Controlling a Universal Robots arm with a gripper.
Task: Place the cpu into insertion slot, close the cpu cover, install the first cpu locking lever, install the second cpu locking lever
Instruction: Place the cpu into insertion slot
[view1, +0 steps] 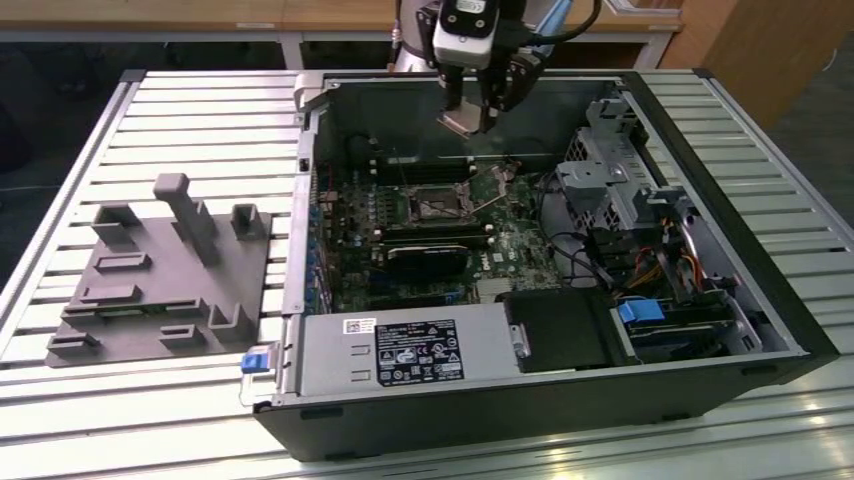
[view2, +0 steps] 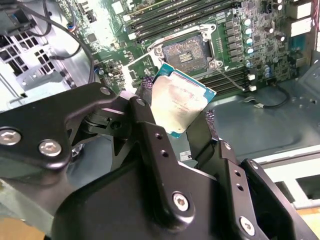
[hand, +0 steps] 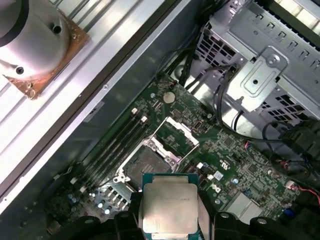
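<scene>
My gripper (view1: 477, 104) hangs over the back of the open computer case, shut on the cpu (view1: 463, 122), a pale silvery square chip. Both wrist views show the cpu (view2: 180, 100) (hand: 169, 205) clamped by its edges between the black fingers (view2: 146, 107), tilted and well above the board. Below it lies the insertion slot (view1: 434, 203) (view2: 186, 52) (hand: 147, 162), a dark square socket in the green board with nothing in it. The cpu cover (hand: 177, 132) is flipped up and open beside the slot. A thin wire locking lever (view2: 231, 80) lies released along the socket's side.
Long black memory slots (hand: 117, 142) run beside the socket. A black block (view1: 430, 262) sits in front of it, and a power supply (view1: 400, 350) fills the case front. A metal drive cage (view1: 607, 190) and cables are at the exterior view's right. A grey fixture plate (view1: 160, 270) lies outside the case.
</scene>
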